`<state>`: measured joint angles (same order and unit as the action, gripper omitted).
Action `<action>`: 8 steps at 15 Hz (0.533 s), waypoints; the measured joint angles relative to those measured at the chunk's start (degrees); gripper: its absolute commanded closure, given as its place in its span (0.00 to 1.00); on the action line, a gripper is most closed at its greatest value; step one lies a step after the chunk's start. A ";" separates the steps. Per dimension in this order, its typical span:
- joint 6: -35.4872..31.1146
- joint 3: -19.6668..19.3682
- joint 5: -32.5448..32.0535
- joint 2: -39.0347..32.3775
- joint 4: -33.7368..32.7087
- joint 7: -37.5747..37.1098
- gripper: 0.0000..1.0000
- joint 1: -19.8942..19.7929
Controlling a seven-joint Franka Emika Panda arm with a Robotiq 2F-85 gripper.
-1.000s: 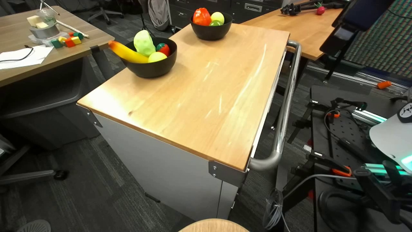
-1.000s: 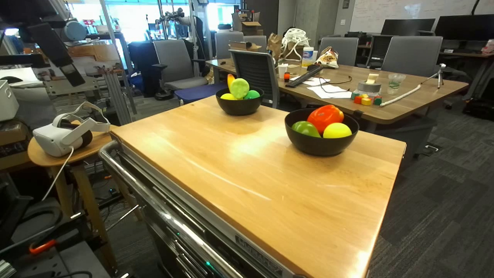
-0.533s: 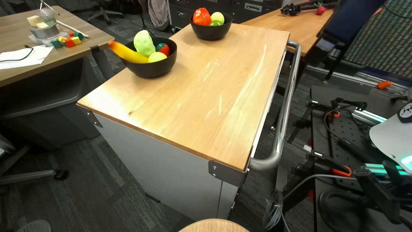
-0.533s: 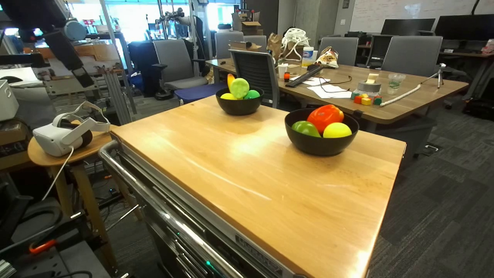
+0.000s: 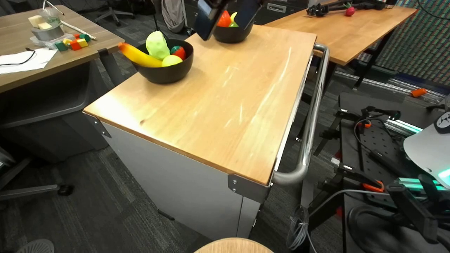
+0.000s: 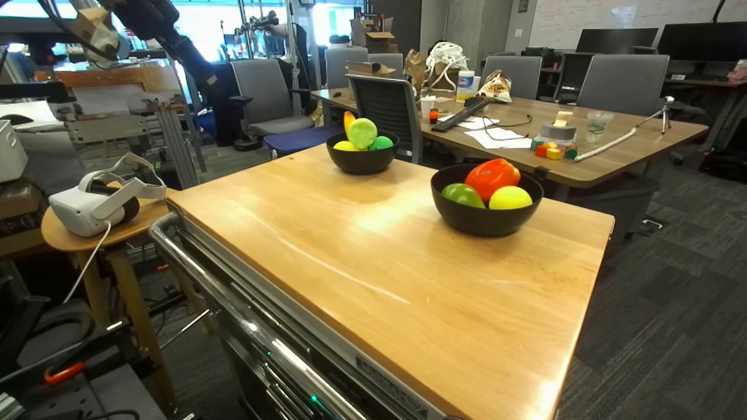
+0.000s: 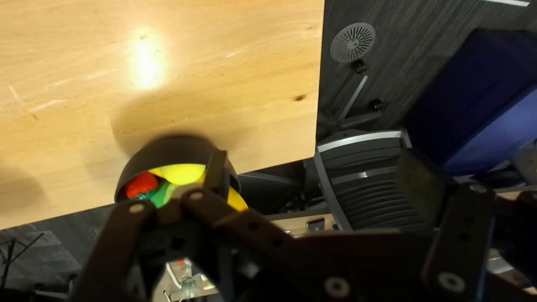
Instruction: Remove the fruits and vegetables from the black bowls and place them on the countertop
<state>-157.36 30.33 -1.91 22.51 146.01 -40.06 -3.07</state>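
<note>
wrist view shows the black two-fingered robot gripper (image 7: 319, 178) unclenched, its jaws standing wide apart. one of its fingers (image 7: 216, 172) partly hides a round black bowl (image 7: 168, 149) — most of that bowl shows on the finger's outer side. this bowl stands on the light wood countertop (image 5: 214, 109), near its edge, and carries a curved yellow banana (image 5: 140, 57) leaning over the rim, a pale green lumpy cabbage (image 5: 157, 45), a small red piece with a green crown (image 5: 178, 52) and a round yellow-green piece (image 5: 172, 60).

a second round black bowl (image 6: 487, 221), also on the countertop, holds a glossy red pepper-shaped piece (image 6: 493, 178), a round dark green piece (image 6: 462, 194) and a bright yellow ball-shaped piece (image 6: 510, 198). in an exterior view the gripper (image 5: 224, 32) overlaps this second bowl and covers part of the produce; how far off it hangs i cannot tell there. in an exterior view the black robot arm (image 6: 149, 18) extends in from the upper left — the gripper at its end well apart from both bowls.
</note>
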 measured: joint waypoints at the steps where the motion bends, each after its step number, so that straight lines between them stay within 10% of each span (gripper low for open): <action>1: 0.08 -0.39 0.00 0.00 0.23 0.00 0.00 0.72; 8: 0.62 -2.75 -2.22 -1.72 -0.97 1.92 0.00 2.34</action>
<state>-156.74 27.58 -4.13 20.79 145.04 -38.14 -0.73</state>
